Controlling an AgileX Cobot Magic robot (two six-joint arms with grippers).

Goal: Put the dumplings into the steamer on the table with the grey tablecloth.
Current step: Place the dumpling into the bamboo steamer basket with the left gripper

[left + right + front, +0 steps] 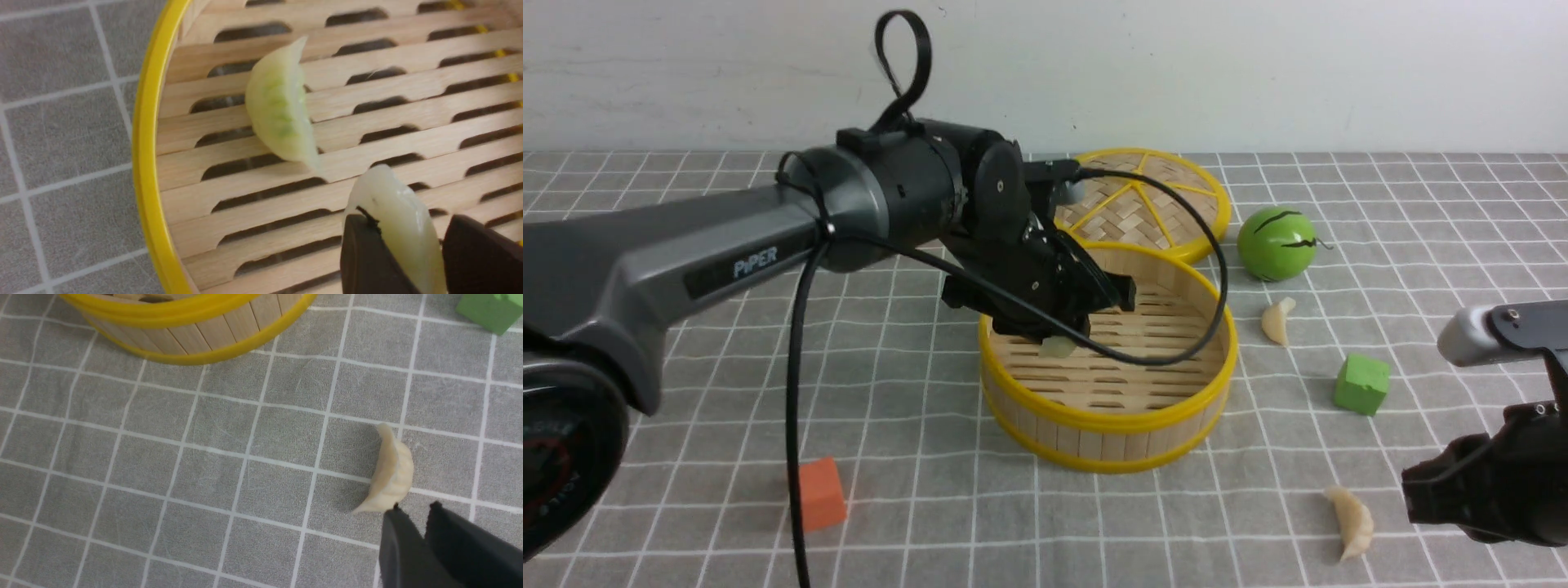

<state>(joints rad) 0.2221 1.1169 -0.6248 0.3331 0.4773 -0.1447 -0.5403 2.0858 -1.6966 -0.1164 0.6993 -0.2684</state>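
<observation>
Only your left wrist view shows the green dumpling (pixel 280 110) lying on the slat floor of the steamer (pixel 144 163); in the front view the arm hides it. Just beside it, the left gripper (pixel 410 232) pinches a pale dumpling (pixel 388 196) over the slats. Outside on the grey tablecloth (pixel 163 477), a cream dumpling (pixel 392 473) lies at the tip of the right gripper (pixel 414 512), whose jaws are barely parted and empty

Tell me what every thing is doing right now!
steamer: open, lid off.
lid: lying behind the steamer.
green dumpling: lying inside the steamer.
pale dumpling: pinched in left gripper, above the steamer floor.
far cream dumpling: loose on the cloth.
near cream dumpling: loose on the cloth.
right gripper: slightly open, empty.
</observation>
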